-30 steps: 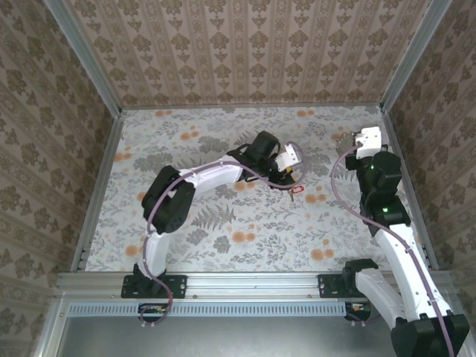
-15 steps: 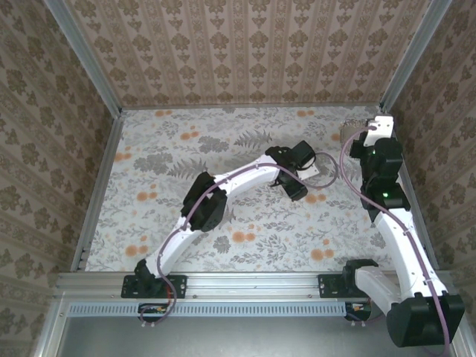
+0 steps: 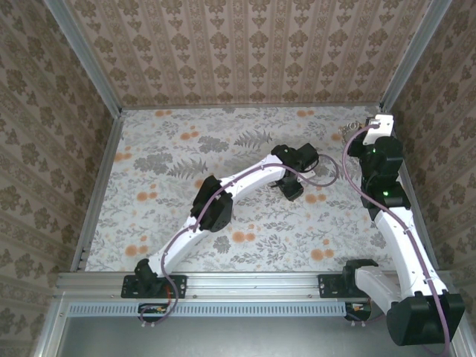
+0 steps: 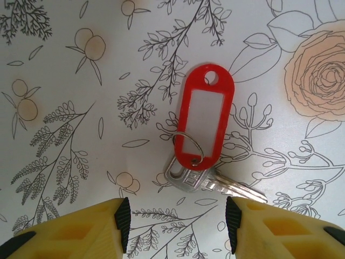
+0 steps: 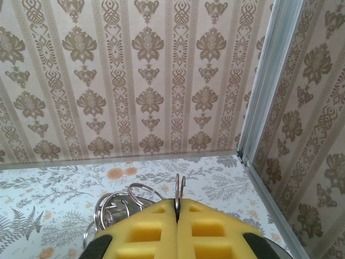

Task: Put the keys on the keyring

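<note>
A silver key with a red plastic tag and a small split ring lies flat on the floral table. My left gripper hovers just short of it, open, the key's head between and slightly ahead of the yellow fingertips. From above, the left gripper covers the key. My right gripper is shut on the keyring, a thin metal loop standing edge-on out of the closed tips. Several more metal rings hang beside its left finger. That gripper is held up near the back right corner.
Patterned walls close in the table on three sides, with a metal corner post right by the right gripper. The left arm stretches diagonally across the middle. Open floral surface lies to the left.
The left arm has come down over the red-tagged key, hiding it from above. The right gripper has drawn back toward the back right corner, still shut.
</note>
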`<act>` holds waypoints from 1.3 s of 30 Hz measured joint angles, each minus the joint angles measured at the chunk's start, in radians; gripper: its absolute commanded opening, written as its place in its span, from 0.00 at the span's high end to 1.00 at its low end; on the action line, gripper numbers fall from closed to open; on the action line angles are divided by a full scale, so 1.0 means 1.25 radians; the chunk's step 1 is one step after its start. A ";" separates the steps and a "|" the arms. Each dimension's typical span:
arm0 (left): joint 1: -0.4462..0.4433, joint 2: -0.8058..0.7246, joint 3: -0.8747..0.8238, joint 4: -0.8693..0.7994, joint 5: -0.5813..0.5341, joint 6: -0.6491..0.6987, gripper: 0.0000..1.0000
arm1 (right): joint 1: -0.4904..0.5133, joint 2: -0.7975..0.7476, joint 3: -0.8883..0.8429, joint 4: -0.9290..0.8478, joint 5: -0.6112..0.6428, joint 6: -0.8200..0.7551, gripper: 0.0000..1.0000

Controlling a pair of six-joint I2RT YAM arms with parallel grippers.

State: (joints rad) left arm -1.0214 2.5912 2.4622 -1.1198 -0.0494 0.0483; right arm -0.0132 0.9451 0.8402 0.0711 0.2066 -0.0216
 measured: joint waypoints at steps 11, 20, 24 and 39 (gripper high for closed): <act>0.001 0.016 0.000 0.052 0.024 0.027 0.46 | 0.000 -0.001 0.000 0.000 -0.010 0.000 1.00; 0.002 0.029 0.000 0.083 0.034 0.047 0.56 | 0.000 -0.004 0.000 0.000 -0.020 0.000 1.00; 0.002 0.029 0.000 0.093 0.033 0.051 0.64 | 0.000 -0.008 0.000 0.000 -0.030 0.000 1.00; 0.002 0.009 -0.049 0.150 0.020 0.054 0.78 | 0.000 -0.015 0.000 0.001 -0.070 -0.001 1.00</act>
State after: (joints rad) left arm -1.0195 2.6019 2.4016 -0.9321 -0.0238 0.1158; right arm -0.0135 0.9264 0.8398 0.0727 0.1188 -0.0223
